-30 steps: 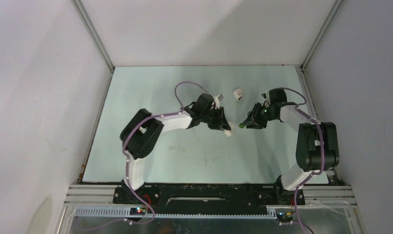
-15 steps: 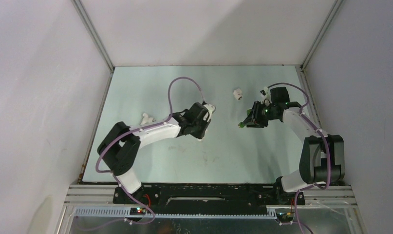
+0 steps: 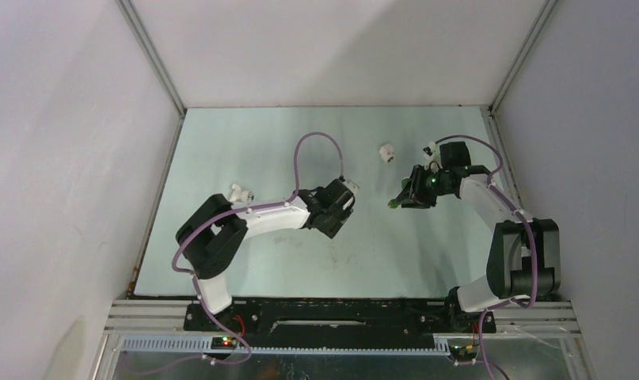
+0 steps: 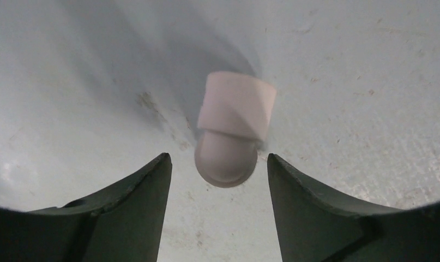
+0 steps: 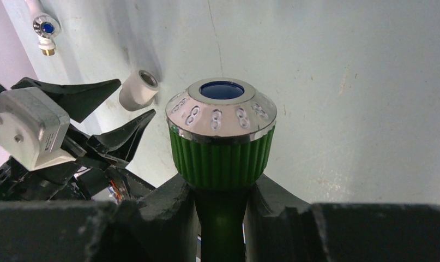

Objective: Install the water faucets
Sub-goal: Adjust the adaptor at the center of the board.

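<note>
My right gripper (image 5: 223, 203) is shut on the stem of the bright green faucet (image 5: 222, 128), whose chrome-ringed knob with a blue cap faces the camera. Seen from above, that faucet (image 3: 393, 203) pokes out left of the right gripper (image 3: 401, 199), right of the table's middle. The white faucet (image 3: 241, 191) lies on the table at the left, beside the left arm; the right wrist view shows it far off (image 5: 44, 28). My left gripper (image 4: 218, 159) is open, its fingers apart on either side of a stubby white elbow fitting (image 4: 234, 128) that lies loose on the table.
A second short white fitting (image 3: 386, 152) lies at the back of the pale green table (image 3: 245, 142). Grey walls close in the left, back and right sides. The left gripper's fingers (image 5: 116, 134) show in the right wrist view, near the elbow fitting (image 5: 138, 90).
The left gripper has carried the white fitting leftward, set it on the table and opened, letting it go. The right arm shifted slightly at first, then held still with the green faucet.
</note>
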